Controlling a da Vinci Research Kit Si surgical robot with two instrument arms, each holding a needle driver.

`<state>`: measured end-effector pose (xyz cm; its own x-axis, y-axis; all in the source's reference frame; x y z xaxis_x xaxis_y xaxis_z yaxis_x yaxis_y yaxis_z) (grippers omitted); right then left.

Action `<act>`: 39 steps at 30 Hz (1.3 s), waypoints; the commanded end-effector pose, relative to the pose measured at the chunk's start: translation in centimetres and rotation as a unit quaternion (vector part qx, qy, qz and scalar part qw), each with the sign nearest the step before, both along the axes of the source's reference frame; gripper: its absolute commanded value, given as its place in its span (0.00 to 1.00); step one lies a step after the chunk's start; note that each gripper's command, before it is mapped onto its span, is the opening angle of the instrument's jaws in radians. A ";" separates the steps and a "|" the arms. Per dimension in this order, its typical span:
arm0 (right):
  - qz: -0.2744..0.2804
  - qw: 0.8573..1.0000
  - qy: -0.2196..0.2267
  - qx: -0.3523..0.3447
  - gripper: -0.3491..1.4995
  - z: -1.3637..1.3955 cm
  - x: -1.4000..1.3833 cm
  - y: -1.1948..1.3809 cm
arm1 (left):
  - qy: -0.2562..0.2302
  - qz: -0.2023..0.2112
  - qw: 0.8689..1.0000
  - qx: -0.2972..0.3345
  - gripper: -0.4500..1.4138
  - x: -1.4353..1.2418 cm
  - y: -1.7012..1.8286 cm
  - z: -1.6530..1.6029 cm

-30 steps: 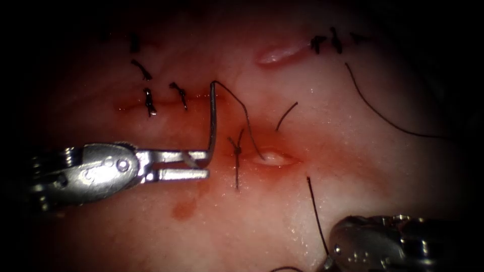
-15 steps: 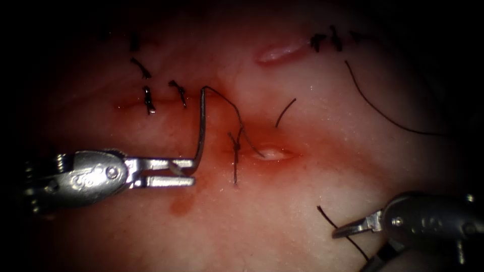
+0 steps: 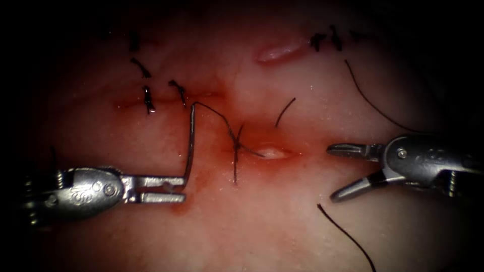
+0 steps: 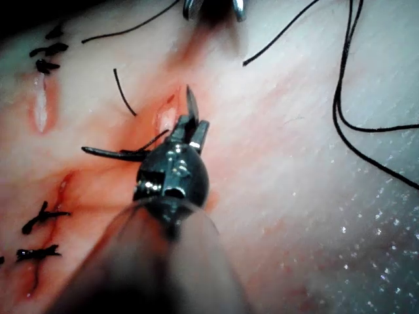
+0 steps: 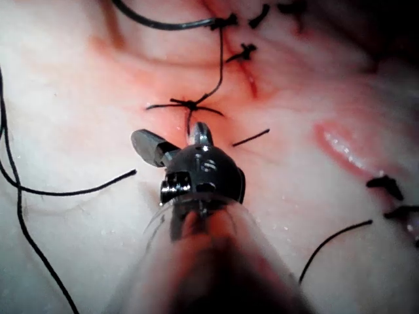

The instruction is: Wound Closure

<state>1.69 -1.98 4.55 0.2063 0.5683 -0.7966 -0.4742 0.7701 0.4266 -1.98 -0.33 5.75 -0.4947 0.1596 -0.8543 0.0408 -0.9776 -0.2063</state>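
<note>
Left tool (image 3: 179, 189) pinches the stiff, slippery curved steel needle (image 3: 190, 143) near one end, clear of pink tissue (image 3: 282, 221); right tool (image 3: 339, 171) spread, empty.

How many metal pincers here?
2. The left tool holds the needle near its tip, out of the tissue, left of the cut; the right tool, open and empty, is right of it.
</note>
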 end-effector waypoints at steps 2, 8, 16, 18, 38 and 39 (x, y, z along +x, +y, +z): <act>0.030 0.999 0.016 -0.001 0.99 0.08 0.11 -0.01 | 0.000 -0.001 1.000 -0.001 0.00 -0.08 0.01 0.06; 0.038 0.999 0.022 -0.005 0.98 0.21 0.17 -0.08 | 0.001 0.002 1.000 -0.002 0.00 -0.02 0.01 0.11; 0.038 0.999 0.024 -0.005 0.98 0.30 0.15 -0.18 | 0.003 0.001 1.000 -0.002 0.00 -0.01 0.01 0.13; 0.039 0.999 0.023 -0.001 0.97 0.28 0.14 -0.11 | 0.003 0.000 1.000 -0.002 0.00 -0.02 0.01 0.13; 0.033 0.998 0.010 -0.043 0.98 0.18 0.09 0.17 | 0.009 -0.009 1.000 0.001 0.00 -0.02 0.19 0.48; 0.031 0.999 0.010 -0.043 0.98 0.19 0.09 0.16 | 0.010 -0.010 1.000 0.001 0.00 -0.03 0.18 0.46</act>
